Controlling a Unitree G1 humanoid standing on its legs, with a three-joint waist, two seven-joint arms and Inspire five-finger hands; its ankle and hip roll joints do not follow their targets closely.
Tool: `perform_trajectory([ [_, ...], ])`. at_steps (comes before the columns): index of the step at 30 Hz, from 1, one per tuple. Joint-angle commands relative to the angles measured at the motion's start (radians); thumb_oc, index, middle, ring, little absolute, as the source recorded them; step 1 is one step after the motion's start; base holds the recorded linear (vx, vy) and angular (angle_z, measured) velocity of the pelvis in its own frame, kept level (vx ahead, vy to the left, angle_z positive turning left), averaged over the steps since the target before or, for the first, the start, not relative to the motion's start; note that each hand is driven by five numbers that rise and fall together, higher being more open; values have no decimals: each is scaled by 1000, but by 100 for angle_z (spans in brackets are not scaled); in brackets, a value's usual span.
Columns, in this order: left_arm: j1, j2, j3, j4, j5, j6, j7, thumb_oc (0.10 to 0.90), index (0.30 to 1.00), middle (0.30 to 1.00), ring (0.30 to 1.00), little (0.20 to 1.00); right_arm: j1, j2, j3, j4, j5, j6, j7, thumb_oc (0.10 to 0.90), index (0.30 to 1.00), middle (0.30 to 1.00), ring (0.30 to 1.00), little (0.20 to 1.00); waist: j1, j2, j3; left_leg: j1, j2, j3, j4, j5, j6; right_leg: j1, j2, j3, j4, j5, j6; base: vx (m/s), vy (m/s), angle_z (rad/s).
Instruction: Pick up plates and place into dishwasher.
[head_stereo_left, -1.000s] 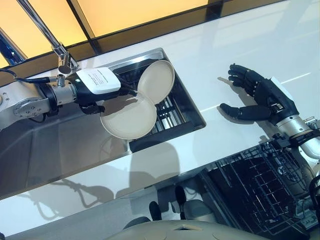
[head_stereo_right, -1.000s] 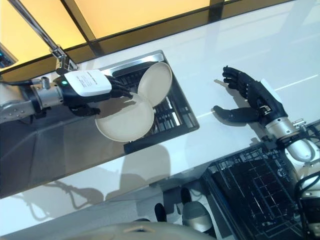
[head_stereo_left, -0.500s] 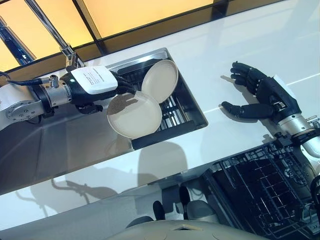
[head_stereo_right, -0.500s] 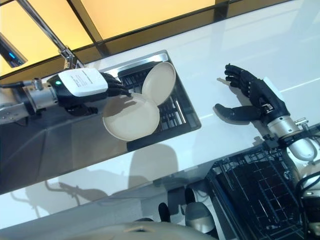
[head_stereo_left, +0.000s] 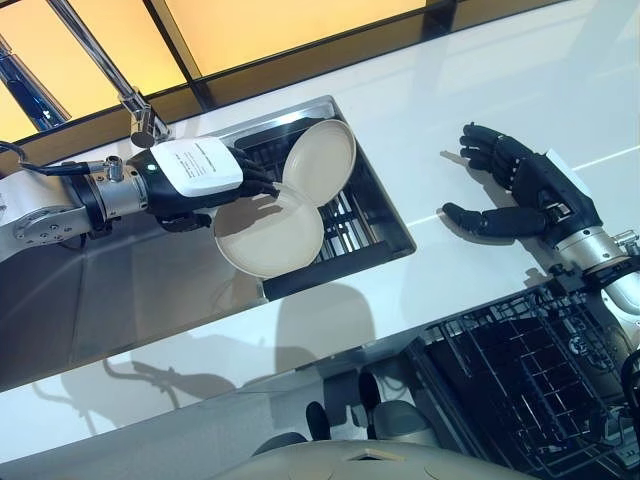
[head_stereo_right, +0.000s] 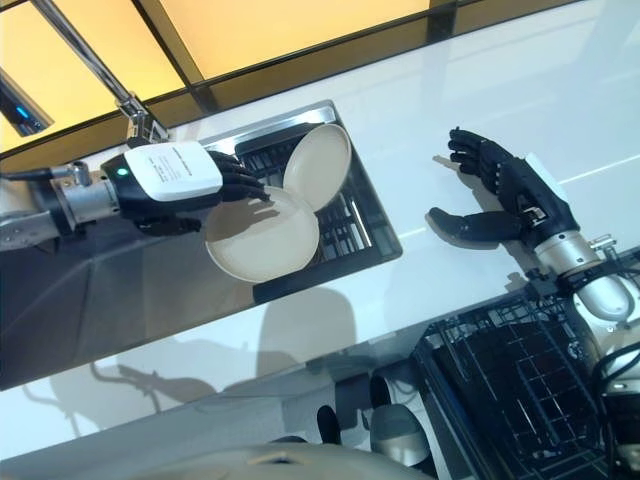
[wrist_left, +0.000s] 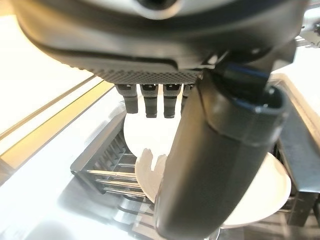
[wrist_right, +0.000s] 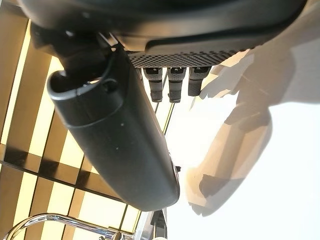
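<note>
Since half a second ago, left hand has barely shifted, its fingers and thumb spread open by a cream plate at centre-left over the sink. Another plate leans in the black rack just above it. Right hand hovers spread over the white counter at right.

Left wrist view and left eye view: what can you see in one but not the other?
From the left wrist view alone: the thumb up close, crossing the front of the nearer plate.

From the left eye view alone: the right hand open above the white counter, the dishwasher basket and the tap.

Both show the left hand, two cream plates and the dark rack in the sink.
</note>
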Motion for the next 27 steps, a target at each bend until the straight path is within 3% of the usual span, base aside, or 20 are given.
perform_trajectory([
  [1,5,31,145,48,-38,-9,70,800,900,900,900,900,-47,-34,-65,-114,57,-50,16,800,900,900,900,900,18,-19,-97,0,-38,35,7,-61,-4,29,-33,-56,64,-101,142,0,0,0],
  [22,128,24,223,71,19,-31,70,800,900,900,900,900,-63,-25,-52,-110,47,-50,12,800,900,900,900,900,40,-25,-90,-2,-42,22,9,-62,0,32,-39,-75,62,-101,143,0,0,0],
  [27,154,-17,236,86,50,-36,130,800,900,900,900,900,-74,-16,-41,-108,60,-52,12,800,900,900,900,900,40,-31,-87,-2,-43,18,8,-63,2,32,-39,-75,63,-103,141,0,0,0],
])
